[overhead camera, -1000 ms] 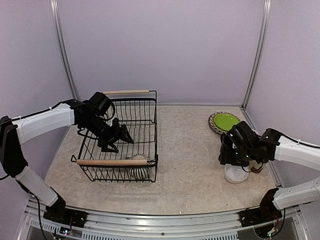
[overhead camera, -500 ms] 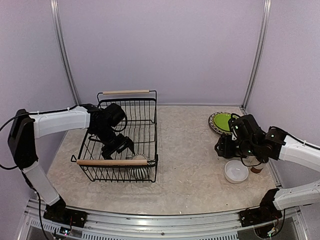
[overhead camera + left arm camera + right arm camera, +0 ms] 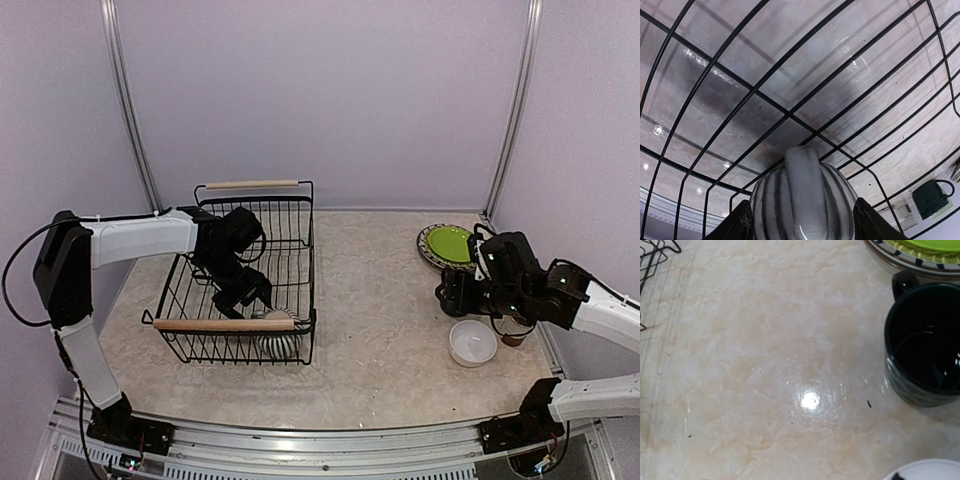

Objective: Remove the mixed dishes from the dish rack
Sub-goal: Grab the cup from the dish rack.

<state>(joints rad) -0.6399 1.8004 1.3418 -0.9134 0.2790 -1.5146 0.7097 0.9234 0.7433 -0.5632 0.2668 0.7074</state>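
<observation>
The dish rack point(image 3: 300, 262) stands at the left, a black wire basket with two wooden handles. A striped mug point(image 3: 281, 341) lies in its near right corner, handle facing the left wrist camera point(image 3: 802, 200). My left gripper point(image 3: 247, 293) reaches down inside the rack, its fingertips point(image 3: 736, 226) closing on either side of the mug's handle. My right gripper point(image 3: 447, 293) hovers over the table with nothing in it; its fingers stay outside the right wrist view. Just right of it stands the dark teal mug point(image 3: 922, 355). The lime-green plate point(image 3: 450, 241) lies on the striped plate point(image 3: 910, 262). The white bowl point(image 3: 472, 342) sits nearby.
A small brownish object point(image 3: 515, 338) sits right of the bowl, near the right wall post point(image 3: 510, 110). The rack's near wooden handle point(image 3: 225, 324) crosses just in front of my left gripper. Marbled tabletop point(image 3: 375, 300) lies between rack and dishes.
My left gripper moved toward the rack's near right corner and narrowed around the striped mug. My right arm drew back from above the white bowl toward the plates.
</observation>
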